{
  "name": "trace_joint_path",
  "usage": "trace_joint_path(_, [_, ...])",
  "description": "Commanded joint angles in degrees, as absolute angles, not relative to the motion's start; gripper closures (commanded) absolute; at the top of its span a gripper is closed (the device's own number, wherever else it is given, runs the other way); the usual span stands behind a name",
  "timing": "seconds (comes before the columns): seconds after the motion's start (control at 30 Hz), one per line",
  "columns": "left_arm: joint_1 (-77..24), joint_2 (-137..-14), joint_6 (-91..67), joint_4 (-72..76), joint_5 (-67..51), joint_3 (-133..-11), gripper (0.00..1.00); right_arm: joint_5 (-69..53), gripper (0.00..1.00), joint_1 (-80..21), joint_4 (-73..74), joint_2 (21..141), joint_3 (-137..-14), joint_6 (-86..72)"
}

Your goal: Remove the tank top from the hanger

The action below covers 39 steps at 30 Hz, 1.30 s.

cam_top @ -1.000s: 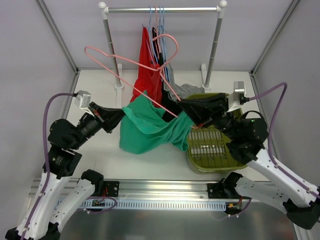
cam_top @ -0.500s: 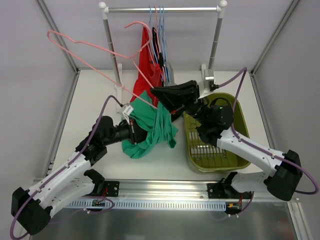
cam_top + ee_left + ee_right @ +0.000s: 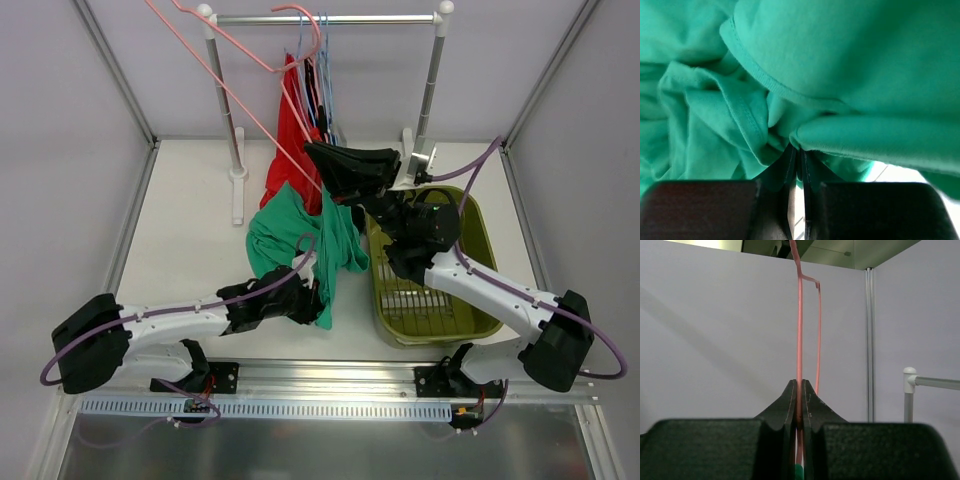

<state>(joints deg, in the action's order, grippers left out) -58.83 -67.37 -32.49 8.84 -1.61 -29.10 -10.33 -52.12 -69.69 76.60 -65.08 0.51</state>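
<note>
tank top [image 3: 281,236] hem, seemingly, in left gripper [image 3: 797,152]

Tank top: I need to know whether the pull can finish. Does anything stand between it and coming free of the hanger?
Nothing separates the left tool from the tank top; it is clamped on it. A sliver of green sits at the right tool, which grips the hanger, so cloth may snag there.

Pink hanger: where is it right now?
Top view: the pink hanger slants up-left from the shut right gripper at centre, crossing the rack's left post, above the green tank top.
</note>
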Motion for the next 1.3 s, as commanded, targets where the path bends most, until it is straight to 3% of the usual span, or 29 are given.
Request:
trace_joint_path(0.0, [-61.2,-70.6,-35.2,9.3,9.4,-28.1,1.0,-7.3,1.0,-52.4,-81.4,74.3,-69.6,5.5])
trace_joint_path(0.37, [-63.2,-79.4,-43.8,4.5,18.3,-28.2,1.0,-2.4,1.0,-52.0,-74.9,69.5,-66.0,9.8])
trace_joint_path(0.5, [-65.2,-72.6,-46.9,0.3,23.4,-27.8,1.0,-0.4,1.0,-52.2,-59.5,66.8,-67.8,10.4])
trace_joint_path(0.63, [-65.6,-62.9,-53.5,-15.6,31.4,-29.2,0.98,3.8,1.0,-52.5,-47.2,65.4,-69.6,11.6])
trace_joint_path(0.73, [-65.6,-56.3,-54.9,-26.5,34.9,-31.5,0.13,7.0,1.0,-53.4,-38.5,65.9,-72.3,13.5])
trace_joint_path(0.77, [-65.5,-53.6,-54.4,-30.3,35.3,-32.3,0.02,8.2,1.0,-53.8,-36.6,66.9,-73.2,14.2])
trace_joint_path(1.27, [-65.4,-44.5,-48.5,-52.5,41.2,-50.0,0.02,23.7,1.0,-55.0,-20.5,77.7,-83.1,10.4])
